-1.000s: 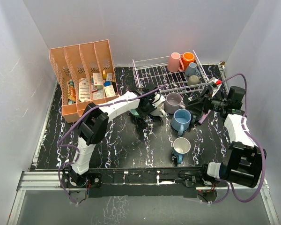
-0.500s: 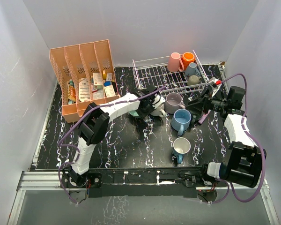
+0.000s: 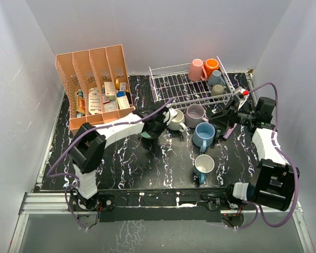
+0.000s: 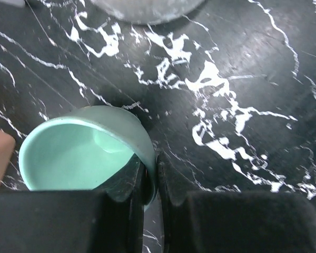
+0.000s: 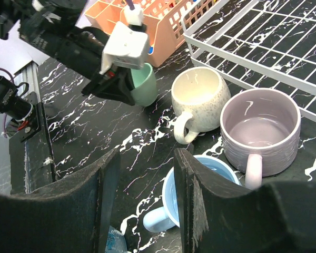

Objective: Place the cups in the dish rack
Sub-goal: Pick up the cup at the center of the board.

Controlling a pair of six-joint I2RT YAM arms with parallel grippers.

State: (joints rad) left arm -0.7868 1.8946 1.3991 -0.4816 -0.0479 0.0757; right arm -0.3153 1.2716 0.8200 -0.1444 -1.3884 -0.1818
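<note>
One dish rack [image 3: 174,87], back of the surface [image 3: 131,158], just right of centre, four cups [image 3: 196,68] in its right corner. Teal cup [image 4: 79,153], near the cream cup [image 5: 197,97]: wall clamped by left tool [image 4: 150,184]; likely pickup step, lift and carry rackward next. Right tool [image 5: 146,158]: spread, empty.

The left arm [image 3: 113,129] is extended from its base forward and to the right, the forearm being carried low and nearly level. The left gripper [image 4: 150,179] is found clamped on the wall of the teal cup [image 4: 68,158], one finger being set inside the rim and the other outside. The right arm [image 3: 266,142] is folded upright with the wrist turned leftward, and the right gripper [image 5: 146,158] is held raised with its fingers parted.
</note>
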